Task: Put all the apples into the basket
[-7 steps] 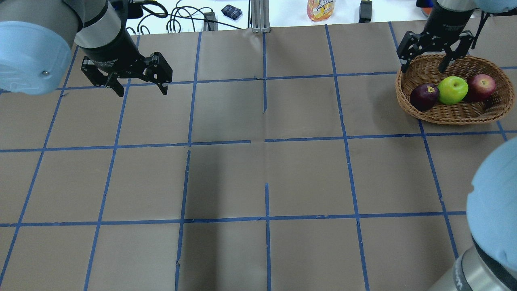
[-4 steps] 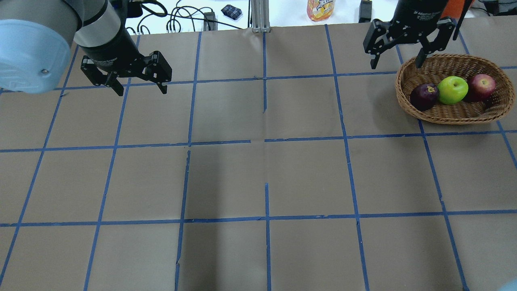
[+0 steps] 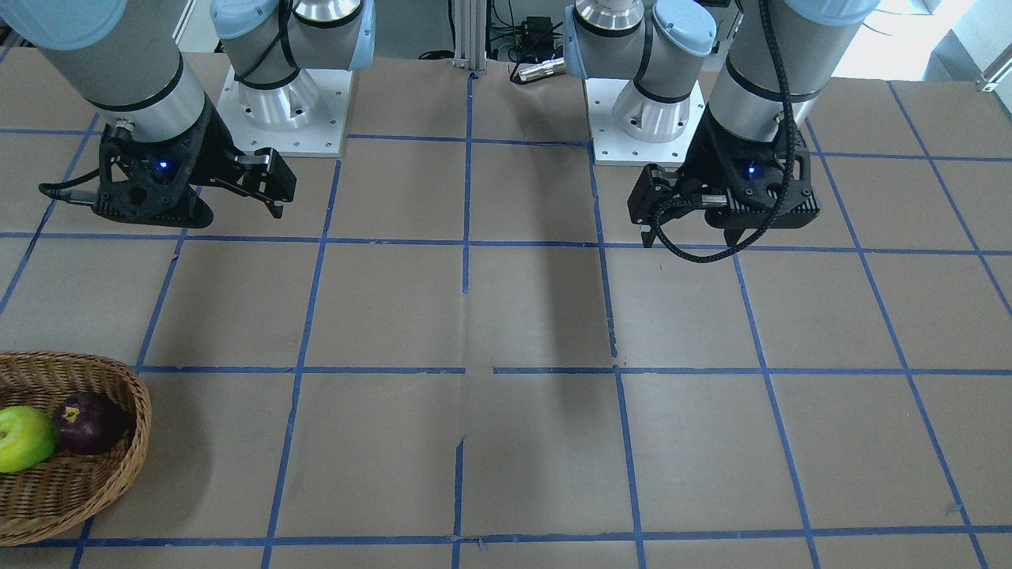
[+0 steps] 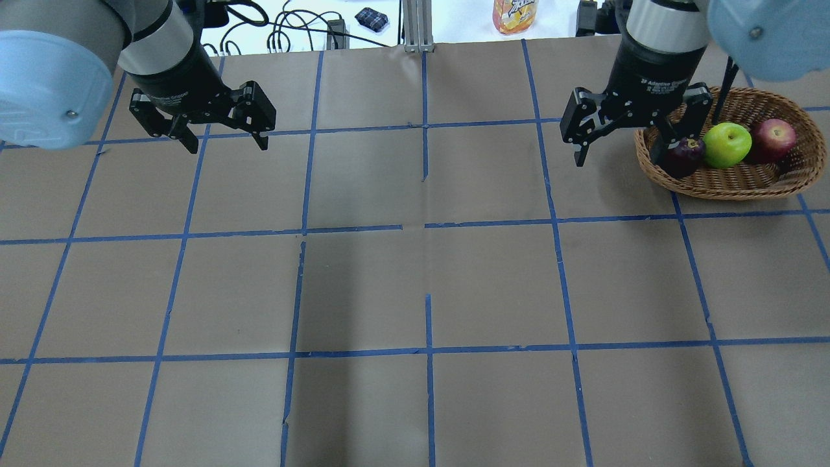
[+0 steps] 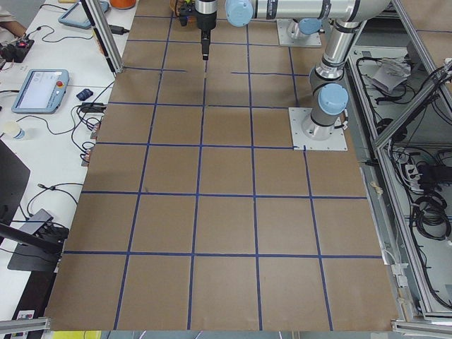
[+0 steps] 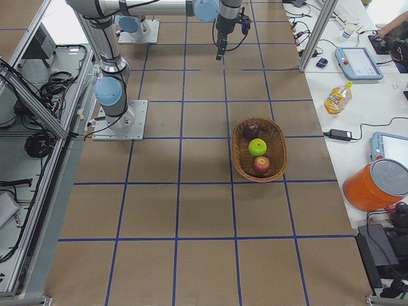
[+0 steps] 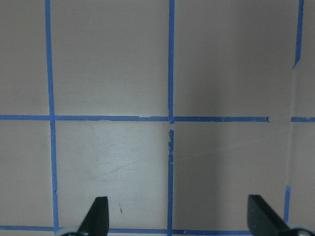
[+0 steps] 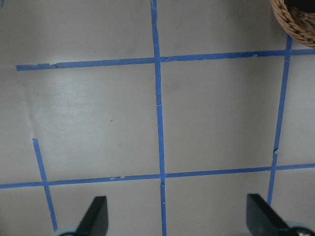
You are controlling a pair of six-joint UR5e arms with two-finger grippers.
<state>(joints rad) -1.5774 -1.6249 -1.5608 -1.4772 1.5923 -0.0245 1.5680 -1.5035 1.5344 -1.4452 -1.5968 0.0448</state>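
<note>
My right gripper [image 4: 618, 159] and left gripper [image 4: 228, 148] hang spread and empty. All three apples [image 4: 727, 144] lie in the basket [image 4: 733, 191], well below my right jaws. I'd retreat high, clear of its rim.

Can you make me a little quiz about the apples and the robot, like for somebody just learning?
1. How many apples lie in the basket?
2. True or false: the right fingers are open and hold nothing.
3. Which apple sits in the middle of the row? A the red apple, B the green apple, C the dark purple apple.
Key: 1. Three. 2. True. 3. B.
</note>
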